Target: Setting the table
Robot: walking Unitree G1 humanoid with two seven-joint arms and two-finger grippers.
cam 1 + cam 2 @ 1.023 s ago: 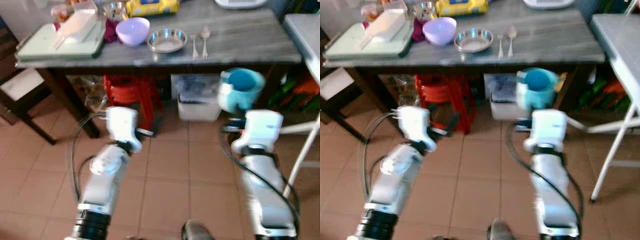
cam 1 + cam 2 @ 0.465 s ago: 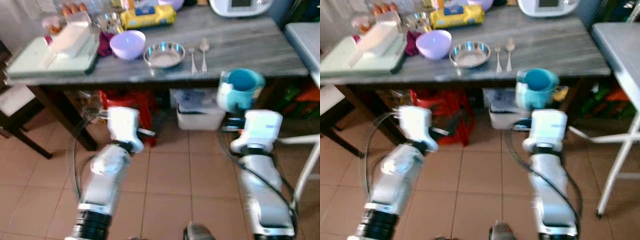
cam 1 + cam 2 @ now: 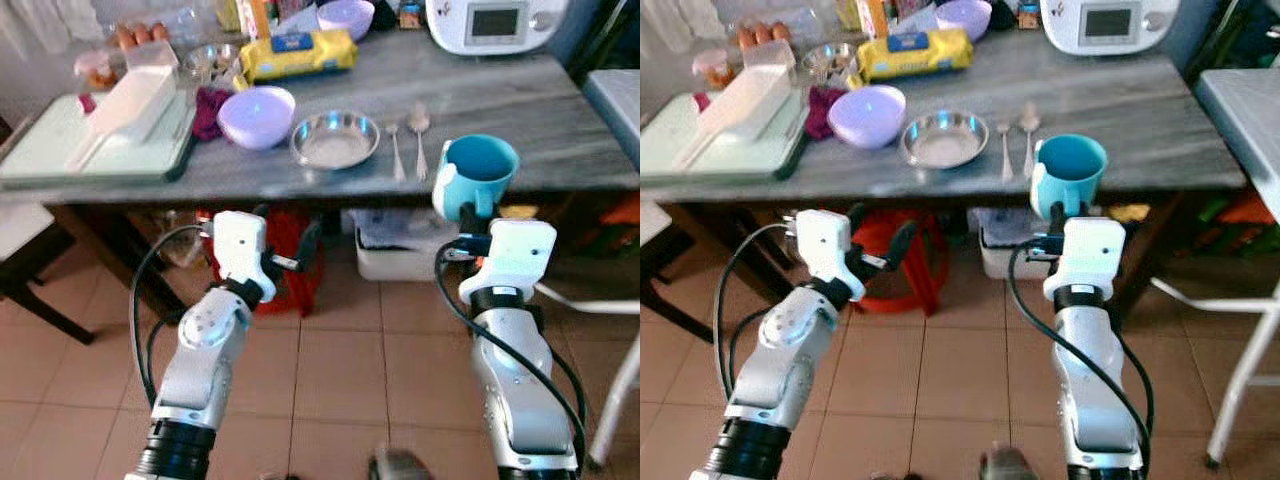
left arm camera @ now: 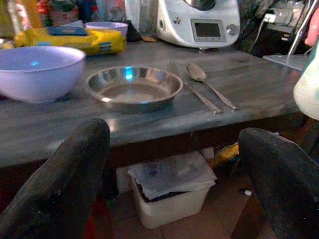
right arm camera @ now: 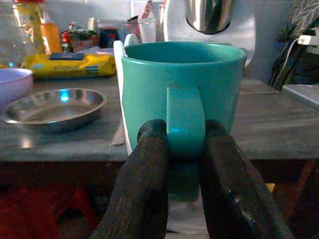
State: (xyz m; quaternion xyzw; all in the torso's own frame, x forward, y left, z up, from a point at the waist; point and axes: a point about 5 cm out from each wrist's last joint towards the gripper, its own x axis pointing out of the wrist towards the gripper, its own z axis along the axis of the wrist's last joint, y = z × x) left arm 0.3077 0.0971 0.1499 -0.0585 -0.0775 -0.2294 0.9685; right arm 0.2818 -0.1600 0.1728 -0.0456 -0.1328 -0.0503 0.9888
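Observation:
A teal mug [image 3: 479,174] stays upright in my right gripper [image 5: 180,149], which is shut on its handle at the table's front edge, higher than the tabletop. On the grey table [image 3: 560,130] lie a steel dish [image 3: 335,139], a fork [image 3: 395,152] and a spoon [image 3: 419,135], just left of the mug. A lilac bowl [image 3: 257,115] stands left of the dish. My left gripper [image 4: 172,164] is open and empty, just short of the table edge and above its height, in front of the dish; its fingers [image 3: 305,245] point toward the table.
Further back stand a yellow packet [image 3: 296,53], a second lilac bowl [image 3: 346,17], a white appliance [image 3: 490,22], and a green tray [image 3: 60,140] with a white box [image 3: 132,98]. Under the table are a red stool [image 3: 290,255] and a clear bin [image 3: 400,240].
The camera has moved closer to the table. My right gripper has brought the mug forward to the table's front edge. The left arm holds its pose.

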